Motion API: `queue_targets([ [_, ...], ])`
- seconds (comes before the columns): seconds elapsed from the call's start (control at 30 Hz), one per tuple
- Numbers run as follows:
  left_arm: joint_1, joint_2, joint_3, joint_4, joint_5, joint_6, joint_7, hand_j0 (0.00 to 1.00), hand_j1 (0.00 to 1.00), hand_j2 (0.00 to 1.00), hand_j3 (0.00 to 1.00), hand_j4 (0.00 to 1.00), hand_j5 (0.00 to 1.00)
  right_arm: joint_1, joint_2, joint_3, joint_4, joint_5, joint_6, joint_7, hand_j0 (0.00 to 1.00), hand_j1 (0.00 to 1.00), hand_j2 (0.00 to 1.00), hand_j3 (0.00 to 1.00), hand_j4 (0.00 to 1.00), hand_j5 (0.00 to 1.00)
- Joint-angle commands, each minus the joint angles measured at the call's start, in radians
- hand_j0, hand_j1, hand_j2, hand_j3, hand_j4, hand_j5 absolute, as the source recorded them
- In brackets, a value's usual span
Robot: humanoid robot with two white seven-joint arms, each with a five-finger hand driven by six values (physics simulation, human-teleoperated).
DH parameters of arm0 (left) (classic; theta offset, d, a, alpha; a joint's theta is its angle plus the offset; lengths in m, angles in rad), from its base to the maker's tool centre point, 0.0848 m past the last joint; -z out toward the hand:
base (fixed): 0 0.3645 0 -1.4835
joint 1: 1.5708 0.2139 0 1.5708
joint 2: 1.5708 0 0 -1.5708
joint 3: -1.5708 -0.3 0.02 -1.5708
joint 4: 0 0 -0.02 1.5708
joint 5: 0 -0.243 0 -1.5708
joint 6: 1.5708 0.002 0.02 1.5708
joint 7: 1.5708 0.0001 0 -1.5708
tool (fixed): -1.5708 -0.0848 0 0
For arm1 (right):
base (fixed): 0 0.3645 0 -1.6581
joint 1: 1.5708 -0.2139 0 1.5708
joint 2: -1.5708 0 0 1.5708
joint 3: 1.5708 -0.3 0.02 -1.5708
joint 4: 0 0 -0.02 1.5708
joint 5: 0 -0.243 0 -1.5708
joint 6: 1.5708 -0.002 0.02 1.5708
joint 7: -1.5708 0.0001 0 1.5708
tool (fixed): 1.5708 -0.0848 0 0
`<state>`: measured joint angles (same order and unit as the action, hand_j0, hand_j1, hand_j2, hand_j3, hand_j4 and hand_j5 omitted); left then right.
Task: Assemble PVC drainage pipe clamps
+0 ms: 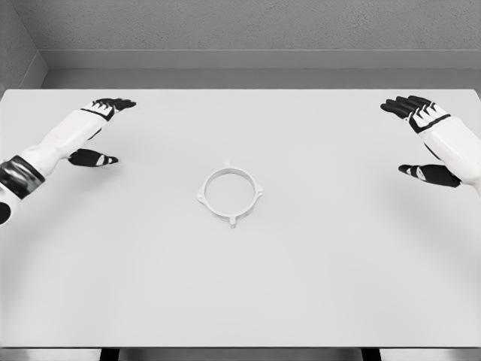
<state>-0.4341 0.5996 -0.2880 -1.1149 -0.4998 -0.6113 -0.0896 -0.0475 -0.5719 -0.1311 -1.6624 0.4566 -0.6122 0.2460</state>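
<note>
A white ring-shaped pipe clamp (230, 192) with small tabs around its rim lies flat near the middle of the white table (240, 286). My left hand (105, 128) hovers over the table's left side, fingers spread and holding nothing, well to the left of the clamp. My right hand (417, 135) is at the far right, fingers also spread and holding nothing, well away from the clamp.
A grey wall and ledge (248, 60) run behind the table's far edge. The table's front edge (240, 347) lies near the bottom of the view.
</note>
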Motion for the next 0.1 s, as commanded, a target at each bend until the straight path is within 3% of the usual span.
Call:
queue_targets([
  [0.0, 0.000, 0.062, 0.056, 0.061, 0.018, 0.000, 0.001, 1.00, 1.00, 1.00, 1.00, 1.00, 1.00, 0.002, 0.000, -0.001, 0.000, -0.007, 0.001, -0.001, 1.00, 1.00, 1.00, 1.00, 1.00, 1.00],
  [0.07, -0.002, 0.062, 0.056, 0.067, 0.018, 0.000, 0.001, 1.00, 1.00, 1.00, 1.00, 1.00, 1.00, 0.002, -0.002, -0.001, 0.000, -0.007, 0.001, -0.001, 1.00, 1.00, 1.00, 1.00, 1.00, 1.00],
])
